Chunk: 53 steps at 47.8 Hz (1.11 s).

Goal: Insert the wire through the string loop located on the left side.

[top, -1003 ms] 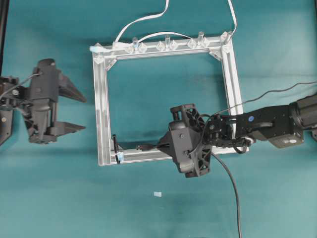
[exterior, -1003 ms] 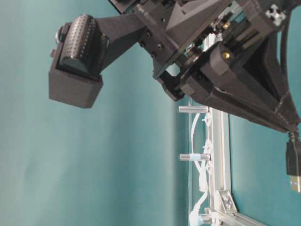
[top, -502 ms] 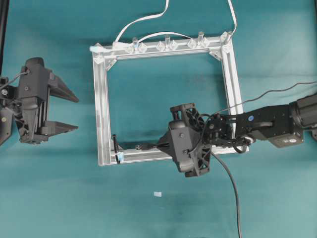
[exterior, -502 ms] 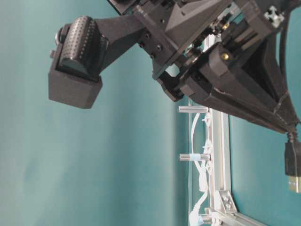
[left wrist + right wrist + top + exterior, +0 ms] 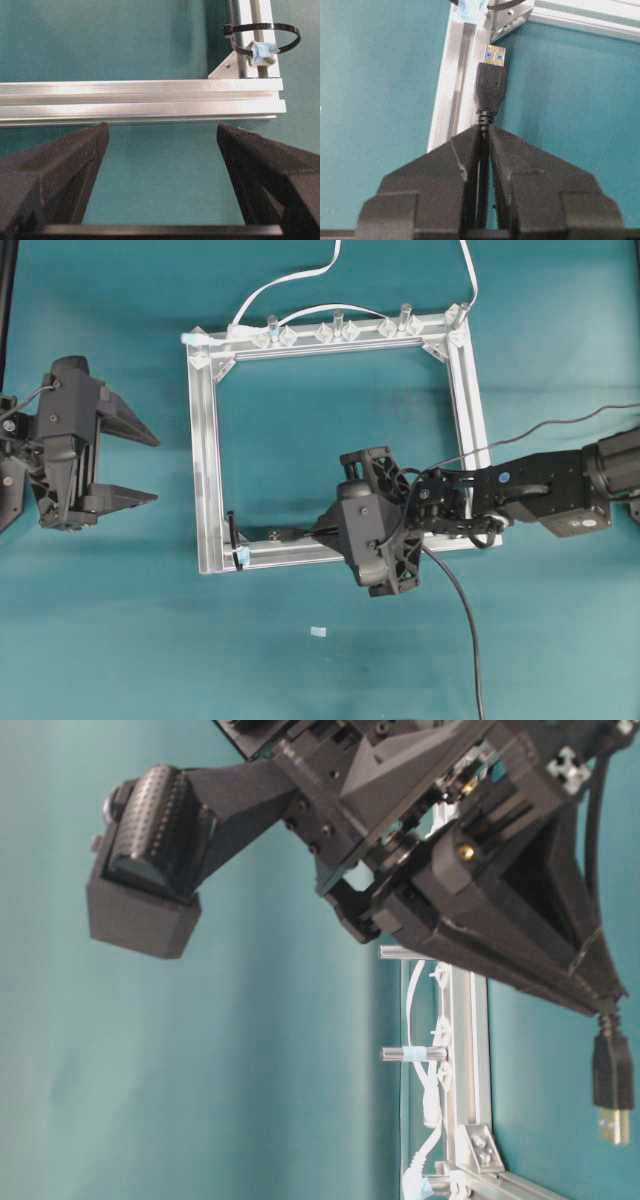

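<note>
My right gripper (image 5: 318,532) is shut on the wire (image 5: 462,610), a black cable, just behind its plug (image 5: 280,534). In the right wrist view the plug (image 5: 490,85) sticks out past the gripper (image 5: 485,131) and points at the string loop (image 5: 502,6) at the frame's corner, still short of it. The string loop (image 5: 232,532) stands at the bottom-left corner with blue tape (image 5: 240,557) at its base. My left gripper (image 5: 150,468) is open and empty, left of the frame. From the left wrist view, the loop (image 5: 260,25) is at upper right, beyond the gripper (image 5: 162,135).
A square aluminium frame (image 5: 207,440) lies on the teal table. White cables (image 5: 290,280) run past metal posts (image 5: 338,330) along its far rail. A small white scrap (image 5: 318,631) lies in front of the frame. The wire trails off toward the near edge.
My left arm drew back to the left, away from the frame, then stopped. My right gripper carried the plug slightly leftward along the near rail, closer to the loop.
</note>
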### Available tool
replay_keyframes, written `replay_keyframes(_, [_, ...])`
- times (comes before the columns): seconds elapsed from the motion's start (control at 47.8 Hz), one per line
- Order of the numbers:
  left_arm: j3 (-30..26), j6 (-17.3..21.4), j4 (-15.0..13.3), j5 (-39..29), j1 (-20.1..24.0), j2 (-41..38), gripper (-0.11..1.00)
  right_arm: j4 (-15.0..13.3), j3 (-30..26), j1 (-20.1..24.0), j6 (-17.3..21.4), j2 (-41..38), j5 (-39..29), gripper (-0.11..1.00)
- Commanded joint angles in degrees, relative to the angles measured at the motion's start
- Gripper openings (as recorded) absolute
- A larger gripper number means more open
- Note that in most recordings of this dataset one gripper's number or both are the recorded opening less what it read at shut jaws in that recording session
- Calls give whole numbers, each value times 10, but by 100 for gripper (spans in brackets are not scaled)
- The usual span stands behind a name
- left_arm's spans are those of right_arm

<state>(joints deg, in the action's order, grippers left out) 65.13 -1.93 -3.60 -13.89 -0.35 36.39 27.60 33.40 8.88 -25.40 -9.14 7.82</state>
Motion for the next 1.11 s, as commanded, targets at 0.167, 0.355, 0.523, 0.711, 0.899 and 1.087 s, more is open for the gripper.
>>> replay_keyframes(0.167, [-5,-3,1,3,-3,1,91,-3,-50,-8,-1,-11,5,10])
replay_keyframes(0.355, [-5,-3,1,3,-3,2,91,-13,-84,-9,-1,-35,3,10])
replay_keyframes(0.523, [-1,-2,1,3,-3,2,91,-13,-113,-9,-1,-55,0,10])
replay_keyframes(0.711, [4,-1,1,3,-9,3,91,-13,-134,-9,-1,-71,-9,10])
replay_keyframes(0.899, [9,-1,1,3,-18,3,91,-13,-151,-9,0,-84,-14,10])
replay_keyframes(1.087, [11,-1,1,3,-24,3,91,-13,-167,-8,0,-97,-18,10])
